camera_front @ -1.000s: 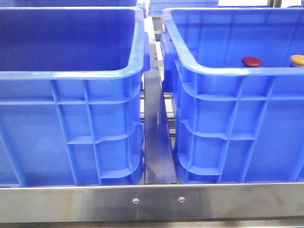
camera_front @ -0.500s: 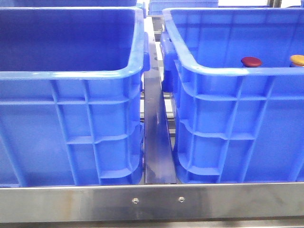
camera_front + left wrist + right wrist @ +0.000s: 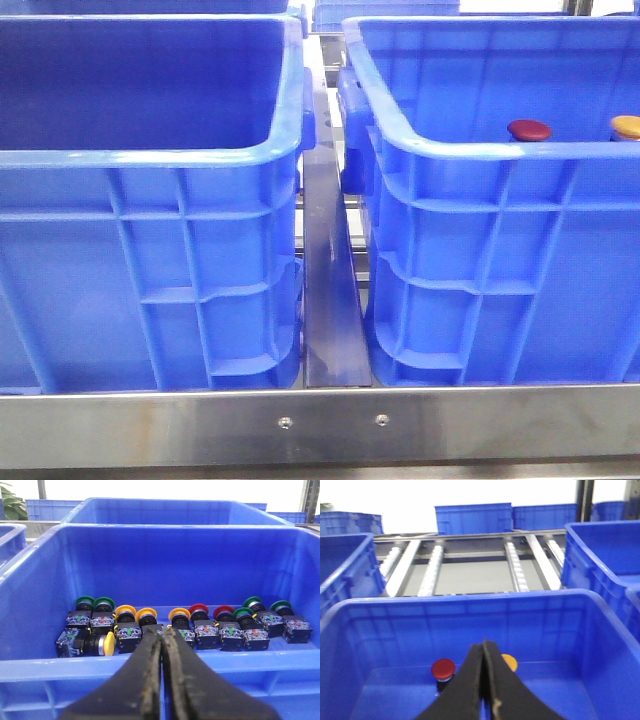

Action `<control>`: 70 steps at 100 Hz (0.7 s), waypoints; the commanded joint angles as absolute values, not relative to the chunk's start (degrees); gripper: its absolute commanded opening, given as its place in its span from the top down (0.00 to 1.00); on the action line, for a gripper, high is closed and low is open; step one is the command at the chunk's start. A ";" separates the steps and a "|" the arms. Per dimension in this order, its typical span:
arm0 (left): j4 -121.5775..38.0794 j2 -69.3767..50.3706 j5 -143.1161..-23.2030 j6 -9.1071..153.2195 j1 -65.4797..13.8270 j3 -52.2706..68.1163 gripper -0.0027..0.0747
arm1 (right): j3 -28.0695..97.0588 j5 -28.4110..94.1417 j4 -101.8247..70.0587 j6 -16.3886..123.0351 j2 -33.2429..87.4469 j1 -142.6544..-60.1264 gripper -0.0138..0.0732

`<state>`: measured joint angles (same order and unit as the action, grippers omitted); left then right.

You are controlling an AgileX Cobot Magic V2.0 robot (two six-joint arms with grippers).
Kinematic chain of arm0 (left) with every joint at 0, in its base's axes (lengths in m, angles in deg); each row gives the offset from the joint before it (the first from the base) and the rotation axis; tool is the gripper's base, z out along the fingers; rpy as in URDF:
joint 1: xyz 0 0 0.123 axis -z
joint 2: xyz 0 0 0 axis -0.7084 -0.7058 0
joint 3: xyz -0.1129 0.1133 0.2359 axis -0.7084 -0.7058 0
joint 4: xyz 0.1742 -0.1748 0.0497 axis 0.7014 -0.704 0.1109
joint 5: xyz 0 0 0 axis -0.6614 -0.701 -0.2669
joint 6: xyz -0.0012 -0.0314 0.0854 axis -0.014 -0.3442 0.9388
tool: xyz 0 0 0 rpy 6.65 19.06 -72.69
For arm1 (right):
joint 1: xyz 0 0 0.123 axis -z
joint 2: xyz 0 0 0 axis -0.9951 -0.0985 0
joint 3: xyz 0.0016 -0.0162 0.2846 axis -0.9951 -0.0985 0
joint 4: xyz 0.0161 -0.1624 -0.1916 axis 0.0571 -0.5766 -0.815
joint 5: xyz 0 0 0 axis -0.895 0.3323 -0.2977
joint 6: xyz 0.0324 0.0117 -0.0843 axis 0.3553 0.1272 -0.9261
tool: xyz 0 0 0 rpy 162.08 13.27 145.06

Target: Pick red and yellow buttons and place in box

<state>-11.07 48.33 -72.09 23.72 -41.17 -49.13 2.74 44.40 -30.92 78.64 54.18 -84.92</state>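
We hold both grippers pinched closed and empty: the left gripper [image 3: 162, 645] over a crate [image 3: 30, 580] of switches, the right gripper [image 3: 484, 672] above the box [image 3: 420, 140], where a red button [image 3: 443, 669] and yellow button [image 3: 510, 662] already sit mid-floor. Our next pick should open wide, then descend squarely on one cap.

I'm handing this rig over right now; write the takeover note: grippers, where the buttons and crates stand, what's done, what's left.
Left gripper: shut, empty, facing the supply crate of mixed pushbuttons.
Right gripper: shut, empty, over the right crate.
Done: one red button and one yellow button lie in the right crate.
Left: red and yellow ones in the supply crate. Left front crate shows nothing inside from here.
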 commanded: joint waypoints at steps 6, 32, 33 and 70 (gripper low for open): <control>-11.51 50.24 -67.16 23.44 -41.29 -51.96 0.99 | -0.44 51.72 -32.71 79.58 58.66 -86.98 0.92; -11.51 50.24 -67.16 23.44 -41.29 -51.96 0.99 | -11.83 51.76 -32.71 79.58 72.88 -87.26 0.92; -11.51 50.24 -67.16 23.44 -41.29 -51.96 0.99 | -12.44 51.76 -32.71 79.58 73.76 -87.26 0.92; -11.51 50.24 -67.16 23.44 -41.29 -51.96 0.99 | -24.48 53.74 -32.71 79.58 87.33 -87.26 0.92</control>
<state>-11.07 48.33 -72.09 23.72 -41.17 -49.13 -24.22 47.58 -32.02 79.34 86.03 -87.30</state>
